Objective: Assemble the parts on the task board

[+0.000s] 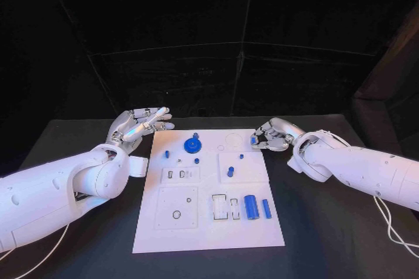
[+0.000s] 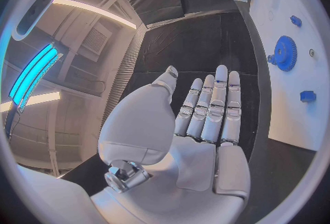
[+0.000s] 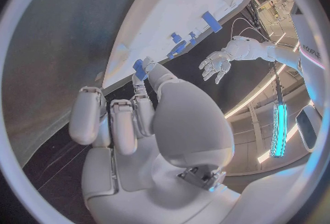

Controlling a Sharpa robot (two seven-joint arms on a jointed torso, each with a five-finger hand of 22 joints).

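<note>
The white task board lies mid-table. On it are a blue gear, a few small blue pegs, a blue cylinder and a blue bar. My right hand hovers at the board's far right edge with its fingers curled. It pinches a small blue part at its fingertips, also seen in the right wrist view. My left hand is beside the board's far left corner. Its fingers are stretched out straight and hold nothing.
The black table extends on both sides of the board. Pale rectangular recesses and small white pieces sit in the board's near half. A black curtain backs the table's far edge.
</note>
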